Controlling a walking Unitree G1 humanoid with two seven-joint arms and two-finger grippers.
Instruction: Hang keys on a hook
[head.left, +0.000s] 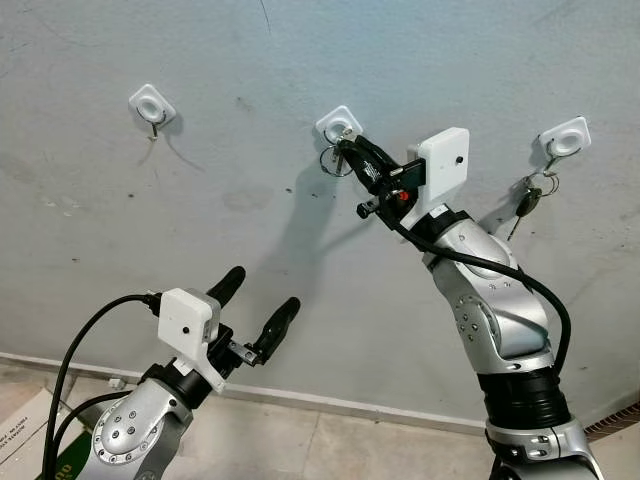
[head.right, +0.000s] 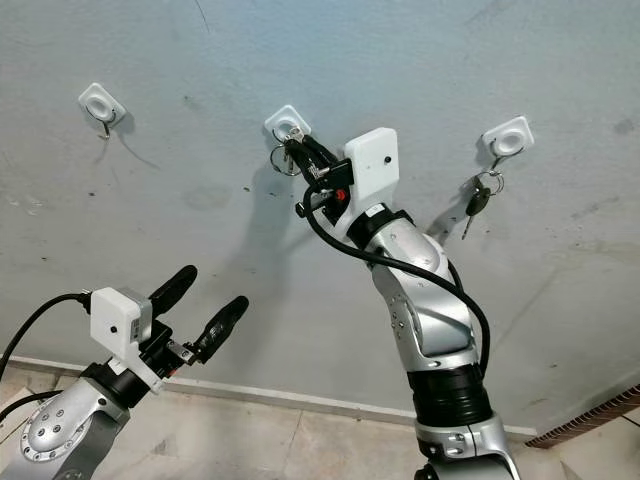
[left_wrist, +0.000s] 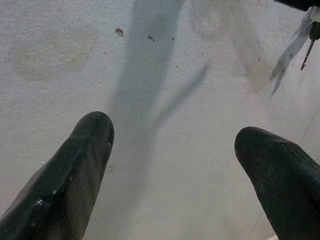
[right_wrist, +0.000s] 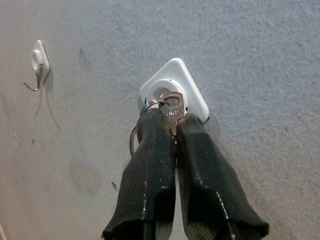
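While right arm reaches up to grey wall (head.left: 300, 80), right gripper (right_wrist: 172, 120) clenched on silver keys (right_wrist: 173, 106) with ring, pressed against middle hook (head.left: 338, 124), a white plate. Left hook (head.left: 152, 104) bare. Right hook (head.left: 565, 138) carries another key set (head.left: 530, 197) hanging below it. Left gripper (head.left: 258, 300) lower down, near wall, fingers spread apart, grasping nothing. Tiled floor (head.left: 300, 440) at wall base.

Stained grey wall (head.left: 250, 90), tiled floor (head.left: 330, 445)
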